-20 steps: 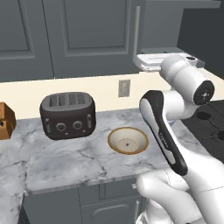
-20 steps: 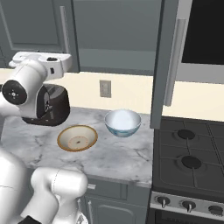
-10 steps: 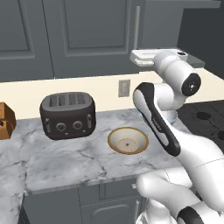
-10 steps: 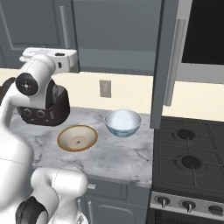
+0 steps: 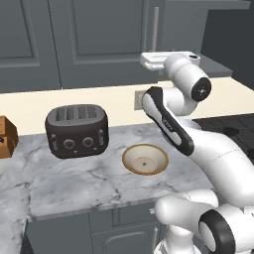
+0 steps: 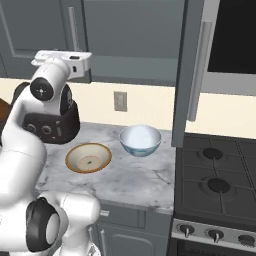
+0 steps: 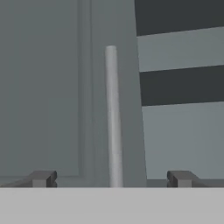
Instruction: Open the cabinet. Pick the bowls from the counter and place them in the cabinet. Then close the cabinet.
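Note:
The cabinet's left door (image 7: pixel 43 87) is shut, and its silver bar handle (image 7: pixel 112 113) stands upright straight ahead, between my fingertips (image 7: pixel 43 178). My gripper (image 7: pixel 112 179) is open and holds nothing. Right of that handle the cabinet's inside shows, with a grey shelf (image 7: pixel 181 48). The right door (image 6: pixel 192 75) stands swung open over the counter's end. My white hand (image 5: pixel 166 59) hovers in front of the lower part of the left door's handle (image 5: pixel 155 25). On the marble counter (image 6: pixel 145 175) the cream bowl (image 6: pixel 89 157) sits beside the white bowl (image 6: pixel 140 140). The cream bowl (image 5: pixel 145 159) lies just left of my arm.
A black toaster (image 5: pixel 77 130) stands at the back left of the counter, a brown box (image 5: pixel 6 138) further left. A wall outlet (image 6: pixel 120 101) is on the cream backsplash. A gas stove (image 6: pixel 220 175) adjoins the counter on the right.
My arm has swung its elbow forward, and the hand has risen a little, closer to the left door's handle. The jaws have stayed open. Both bowls lie where they were.

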